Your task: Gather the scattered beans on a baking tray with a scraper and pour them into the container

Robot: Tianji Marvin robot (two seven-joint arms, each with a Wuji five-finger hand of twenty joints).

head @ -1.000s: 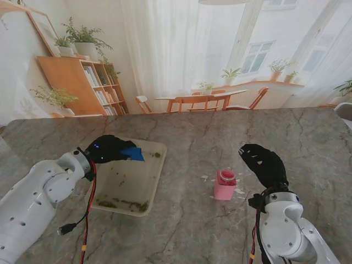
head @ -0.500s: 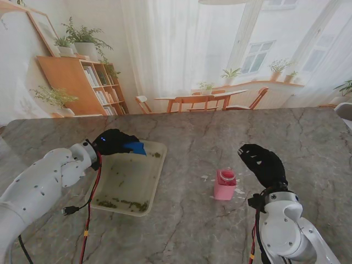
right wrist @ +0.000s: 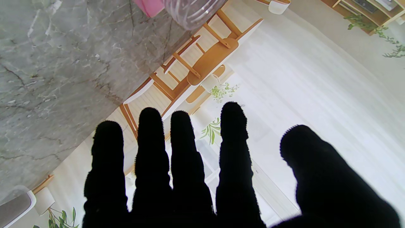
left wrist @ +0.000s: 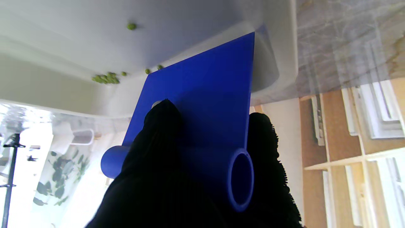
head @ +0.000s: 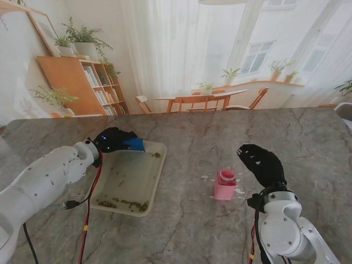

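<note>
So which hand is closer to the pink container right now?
Right. The right hand hovers open just beside the pink container; the left hand holds the scraper at the tray's far edge.

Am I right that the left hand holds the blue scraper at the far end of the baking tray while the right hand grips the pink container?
Not quite. The right hand grips nothing: it is open beside the pink container, as the stand view shows. The left hand does hold the blue scraper at the far end of the baking tray.
</note>
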